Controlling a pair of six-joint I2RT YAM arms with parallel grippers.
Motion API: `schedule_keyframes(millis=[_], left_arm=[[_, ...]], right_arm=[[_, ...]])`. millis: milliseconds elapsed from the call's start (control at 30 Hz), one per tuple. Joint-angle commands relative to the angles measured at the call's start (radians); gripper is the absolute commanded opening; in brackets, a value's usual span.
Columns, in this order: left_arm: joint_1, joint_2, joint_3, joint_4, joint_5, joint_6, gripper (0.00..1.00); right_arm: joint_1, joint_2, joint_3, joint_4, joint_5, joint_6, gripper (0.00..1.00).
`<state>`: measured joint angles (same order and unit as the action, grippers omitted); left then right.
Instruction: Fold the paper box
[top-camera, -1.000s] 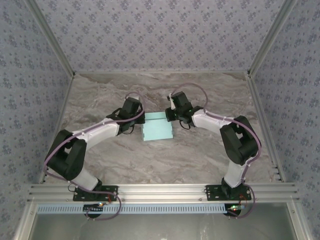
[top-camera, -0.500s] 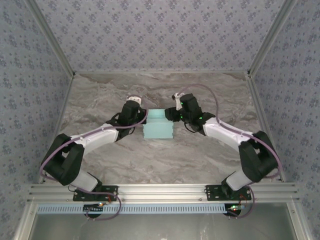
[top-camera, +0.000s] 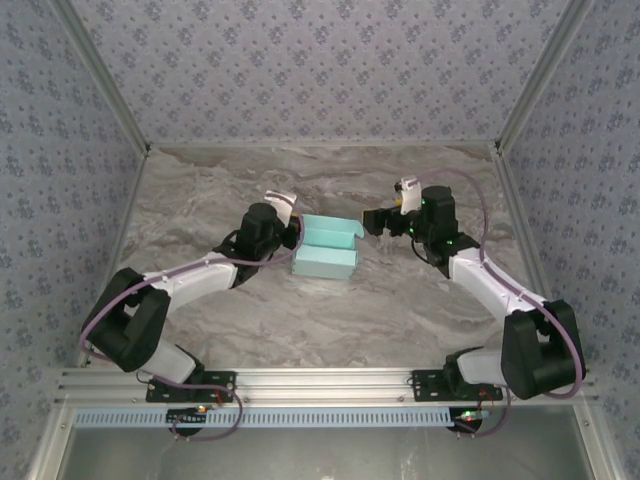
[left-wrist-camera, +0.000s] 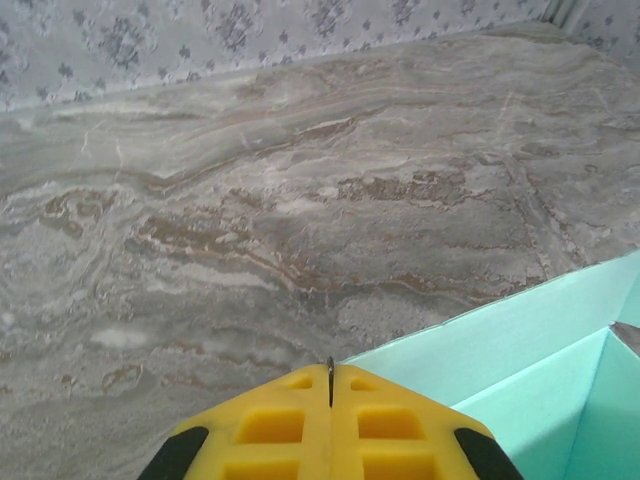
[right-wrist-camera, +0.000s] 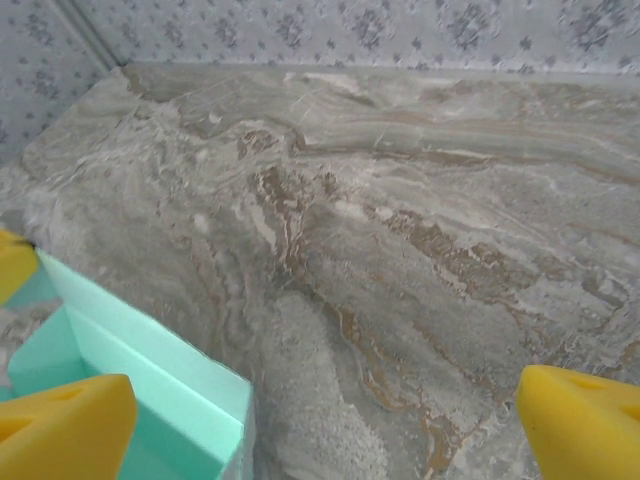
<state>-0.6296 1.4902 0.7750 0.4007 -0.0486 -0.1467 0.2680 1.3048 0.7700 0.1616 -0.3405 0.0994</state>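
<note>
Well, nearest me the marbled bench (top-camera: 300, 320) runs up to the paper box (top-camera: 325, 258), which sits about mid-bench: a pale cyan, open-topped box with its long sides lying left to right. My left pincer (top-camera: 293, 230) is clenched, its yellow fingertips (left-wrist-camera: 270, 425) pressed together right at the box's far left corner. The box wall runs off from those tips, and I cannot tell whether any card is nipped between them. My right pincer (top-camera: 372, 222) stands released, its fingers (right-wrist-camera: 65, 425) spread wide with bench showing between them, just apart from the box's far right corner, where a flap (top-camera: 352, 232) stands up. Beyond, flowered wallpaper (top-camera: 320, 70) backs the bench's far edge.
</note>
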Motion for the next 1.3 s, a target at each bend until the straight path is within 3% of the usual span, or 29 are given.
schedule_keyframes(millis=[0, 100, 200, 433, 667, 767, 933, 1033, 1200, 1267], left_arm=[[0.0, 0.017, -0.014, 0.102, 0.058, 0.076, 0.01], [0.002, 0.031, -0.023, 0.133, 0.081, 0.081, 0.01], [0.002, 0.04, -0.025, 0.132, 0.095, 0.078, 0.01], [0.01, 0.057, -0.035, 0.145, 0.101, 0.073, 0.0], [0.025, 0.081, -0.031, 0.143, 0.134, 0.043, 0.0], [0.028, 0.089, -0.031, 0.137, 0.142, 0.027, 0.0], [0.04, 0.12, -0.005, 0.083, 0.162, -0.019, 0.0], [0.061, 0.141, 0.003, 0.064, 0.193, -0.071, 0.0], [0.098, 0.192, 0.032, 0.004, 0.242, -0.121, 0.0], [0.102, 0.214, 0.051, -0.016, 0.262, -0.127, 0.0]], right_arm=[[0.001, -0.024, -0.059, 0.074, -0.151, -0.187, 1.0], [0.024, -0.042, -0.126, 0.093, -0.283, -0.359, 1.0], [0.075, -0.034, -0.115, -0.018, -0.278, -0.482, 1.0], [0.139, -0.069, -0.215, 0.103, -0.142, -0.554, 1.0], [0.299, -0.119, -0.109, -0.202, -0.056, -0.83, 1.0], [0.345, -0.069, -0.007, -0.33, -0.055, -0.87, 1.0], [0.41, 0.046, 0.074, -0.333, 0.042, -0.898, 1.0], [0.411, 0.125, 0.118, -0.301, 0.123, -0.866, 1.0], [0.401, 0.207, 0.185, -0.331, 0.123, -0.865, 0.99], [0.39, 0.234, 0.204, -0.33, 0.155, -0.856, 0.95]])
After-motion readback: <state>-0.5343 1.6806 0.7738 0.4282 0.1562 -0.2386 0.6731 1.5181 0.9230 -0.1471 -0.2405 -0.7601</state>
